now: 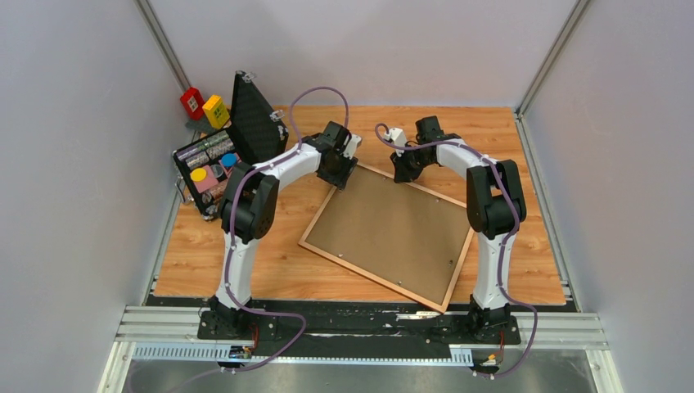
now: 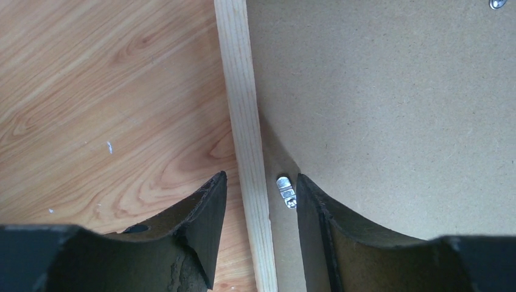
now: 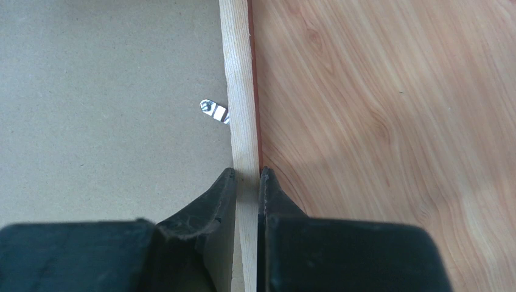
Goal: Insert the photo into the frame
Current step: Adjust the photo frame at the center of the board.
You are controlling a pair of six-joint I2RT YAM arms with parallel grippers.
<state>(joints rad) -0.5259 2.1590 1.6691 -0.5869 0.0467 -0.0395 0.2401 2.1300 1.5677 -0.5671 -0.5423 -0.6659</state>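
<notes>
The large thin-railed wooden picture frame (image 1: 372,277) lay face down and turned at an angle on the light wood-grain table (image 1: 245,254), its pale back rails up and a plain brown fibreboard backing board (image 1: 389,229) filling the opening. The left gripper (image 1: 342,173) was low over the frame's far left corner. In the left wrist view its two black fingers (image 2: 201,207) stood apart on either side of the pale rail: one over the table, the other over the backing board, with a visible gap to the wood on both sides, so nothing was held. A small silver metal turn clip (image 2: 286,190) sat on the board just beside the rail, close to the inner finger. The right gripper (image 1: 403,172) was at the frame's far edge, near the left one. Its fingers were pinched narrow on the rail, gripping the frame, and a thin reddish-brown line ran along the rail's outer side. A second silver clip (image 3: 214,111) projected from that rail over the board, just beyond the fingertips. At the table's far left an open black case (image 1: 250,115) stood well apart from the frame, with coloured items inside.
</notes>
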